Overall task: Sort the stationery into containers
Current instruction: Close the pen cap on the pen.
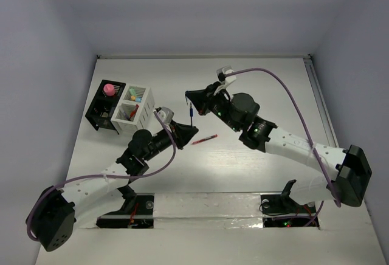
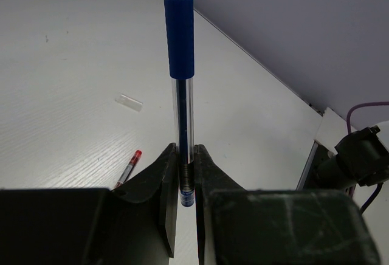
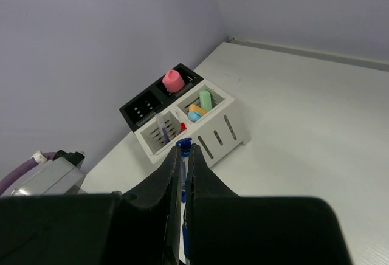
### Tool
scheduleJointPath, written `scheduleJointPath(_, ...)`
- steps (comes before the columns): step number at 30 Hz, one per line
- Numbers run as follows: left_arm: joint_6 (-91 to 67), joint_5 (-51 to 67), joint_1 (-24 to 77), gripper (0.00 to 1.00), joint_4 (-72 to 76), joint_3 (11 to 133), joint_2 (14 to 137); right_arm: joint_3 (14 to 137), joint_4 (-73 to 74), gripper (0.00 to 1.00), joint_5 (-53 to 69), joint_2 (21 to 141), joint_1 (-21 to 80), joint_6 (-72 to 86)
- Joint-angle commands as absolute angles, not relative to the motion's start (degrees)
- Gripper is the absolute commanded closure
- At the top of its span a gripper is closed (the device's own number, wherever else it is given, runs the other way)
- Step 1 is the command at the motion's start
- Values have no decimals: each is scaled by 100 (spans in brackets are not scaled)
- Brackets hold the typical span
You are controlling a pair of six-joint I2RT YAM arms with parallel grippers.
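A blue pen hangs in the air over the middle of the table. My left gripper is shut on its lower end, and the pen runs away from the jaws. My right gripper is shut on the pen's clear cap, whose blue end shows at the fingertips. A red pen lies on the table just below the two grippers. The black box holds a pink-topped piece. The adjoining white box holds mint green, orange and pale blue bits in one compartment and pens in the other.
A small clear piece lies on the table beyond the red pen. The boxes stand at the table's far left near the wall. Purple cables arc over both arms.
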State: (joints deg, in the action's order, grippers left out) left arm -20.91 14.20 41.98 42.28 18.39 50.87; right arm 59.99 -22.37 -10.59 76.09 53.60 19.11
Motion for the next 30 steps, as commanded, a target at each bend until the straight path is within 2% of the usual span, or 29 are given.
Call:
scheduleJointPath(1, -2127, 1345, 4219, 100, 4579, 1802, 4939, 5933, -2760, 100, -1028, 7524, 5335, 1995)
scheduleJointPath(30, -2171, 1248, 4219, 100, 4597, 1784, 4948, 5643, -2953, 100, -1011, 7339, 5335, 1907)
